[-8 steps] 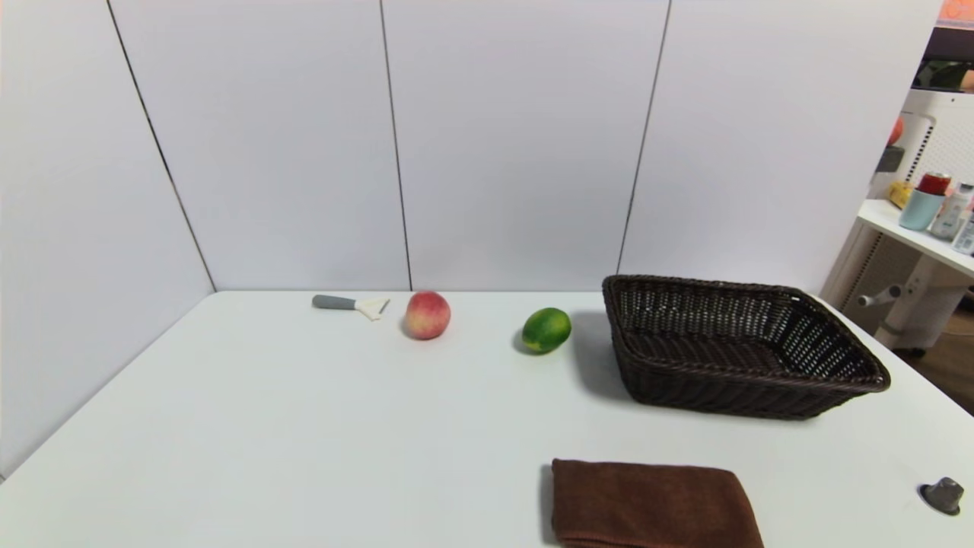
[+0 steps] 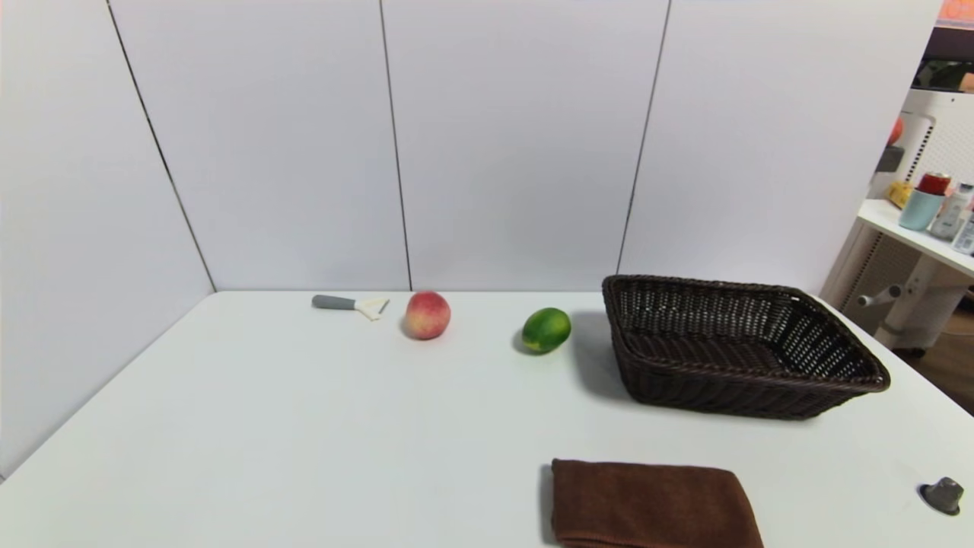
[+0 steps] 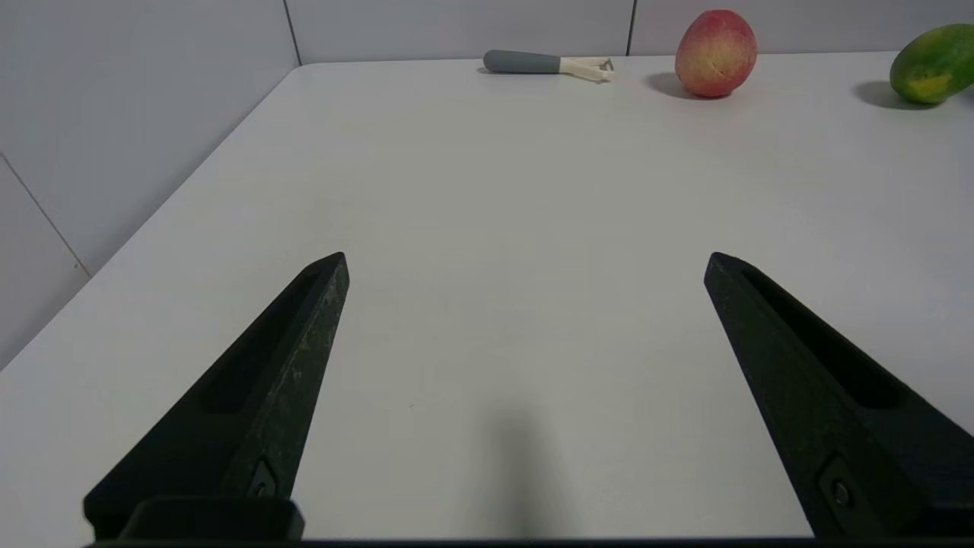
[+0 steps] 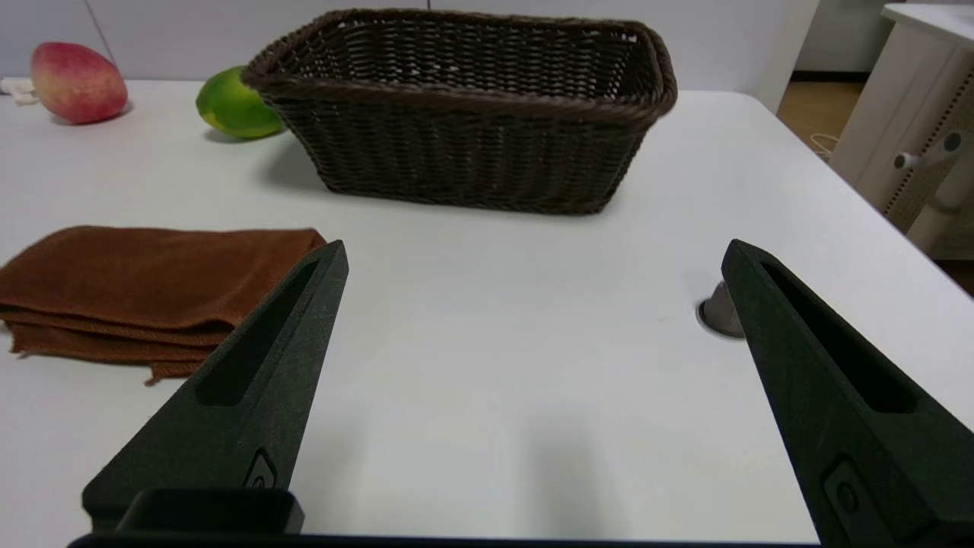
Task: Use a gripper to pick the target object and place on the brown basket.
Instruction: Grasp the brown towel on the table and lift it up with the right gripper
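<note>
— towel (image 2: 650,506) sits folded flat at the near edge of the table (image 2: 304,426), a bit right of centre, and nothing is touching it. as far as i can judge, the job hasn't begun.

— so all of it is left?

— looks that way. the basket (image 2: 837,388) stands behind the towel, toward the back right, well apart from it and with nothing inside that i can see. reaching, gripping, lifting, carrying over the rim, letting go: none of it done.

— which arm is closer?

— the right gripper (image 4: 533,251). it hangs well above bare table just beside the towel's right end, jaws spread wide, nothing between them. the left gripper (image 3: 525,259) is also spread and holding nothing, out over the bare left part of the table, looking idle.

— how does the towel lie?

— long axis runs left to right across the table, roughly in line with the near edge. the stacked folds show along its near side in the right wrist view. the basket's long side runs much the same way, slightly skewed, so i'd guess little turning is needed.

— anything else about?

— a peach (image 2: 427,314) and a lime (image 2: 545,329) at the back, a peeler (image 2: 350,304) further left, a small grey knob (image 2: 943,495) at the right edge. all clear of the towel.
</note>
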